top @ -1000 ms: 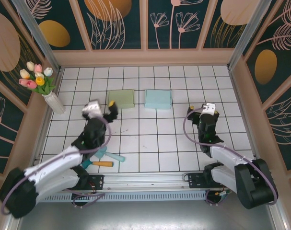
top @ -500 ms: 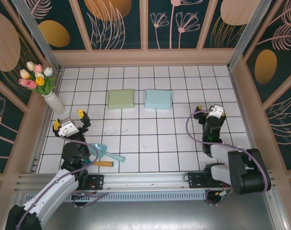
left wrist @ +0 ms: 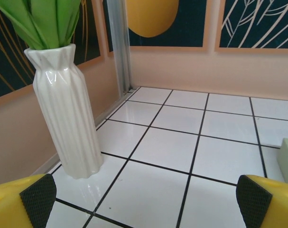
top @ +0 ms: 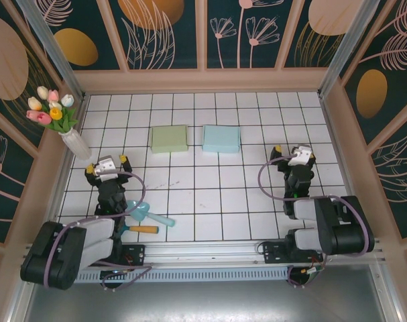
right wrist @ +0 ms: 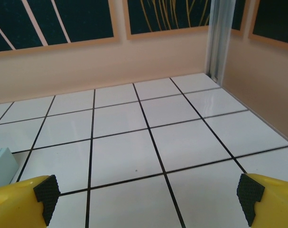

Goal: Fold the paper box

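The left gripper (top: 108,166), jaws wide and empty, has drawn back from the green paper box (top: 169,138) and now hovers just beside the white vase (top: 76,143). The right gripper (top: 294,155), equally wide and empty, sits far right of the vase, barely shifted. This retreat suggests folding is finished or paused. The green paper box and a pale blue box (top: 221,138) lie flat, matte and rectangular, right of the ribbed, glazed vase on the glossy tiled worktop (top: 210,194).

From above, one camera overlooks the whole table (top: 210,194); both wrist cameras skim its tiles toward the walls (left wrist: 205,66).
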Controlling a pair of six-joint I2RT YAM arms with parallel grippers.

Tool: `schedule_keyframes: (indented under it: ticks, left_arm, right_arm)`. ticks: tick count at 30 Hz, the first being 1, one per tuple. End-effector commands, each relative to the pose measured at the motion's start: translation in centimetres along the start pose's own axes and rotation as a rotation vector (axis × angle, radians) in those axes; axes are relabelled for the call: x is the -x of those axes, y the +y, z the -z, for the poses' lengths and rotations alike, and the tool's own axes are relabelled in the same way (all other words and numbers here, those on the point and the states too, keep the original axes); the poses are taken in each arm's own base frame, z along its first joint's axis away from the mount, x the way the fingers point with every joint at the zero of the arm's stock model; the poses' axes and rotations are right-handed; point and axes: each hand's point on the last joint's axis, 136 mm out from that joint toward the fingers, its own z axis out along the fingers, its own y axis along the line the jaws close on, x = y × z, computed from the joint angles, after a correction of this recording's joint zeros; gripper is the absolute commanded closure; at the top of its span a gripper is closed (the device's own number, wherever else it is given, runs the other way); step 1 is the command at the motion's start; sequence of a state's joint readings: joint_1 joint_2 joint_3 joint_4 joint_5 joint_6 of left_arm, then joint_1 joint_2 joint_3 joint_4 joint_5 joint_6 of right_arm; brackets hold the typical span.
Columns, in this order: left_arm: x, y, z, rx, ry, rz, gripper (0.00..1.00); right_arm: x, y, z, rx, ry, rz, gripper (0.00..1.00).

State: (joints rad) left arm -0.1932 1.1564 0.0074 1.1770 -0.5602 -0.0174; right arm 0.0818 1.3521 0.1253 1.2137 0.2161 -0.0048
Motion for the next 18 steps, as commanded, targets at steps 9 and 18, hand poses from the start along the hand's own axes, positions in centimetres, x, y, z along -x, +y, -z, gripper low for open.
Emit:
schedule_keyframes:
  ticks: [9, 18]
  left_arm:
    - [2.5, 0.1, -2.6, -0.035, -0.107, 0.135, 0.01]
    - [1.1, -0.8, -4.5, -0.058, -0.085, 0.125, 0.01]
  right_arm:
    - [0.3, 0.3, -0.1, 0.088, -0.07, -0.005, 0.01]
    - [-1.1, -1.0, -3.2, 0.005, 0.038, -0.042, 0.01]
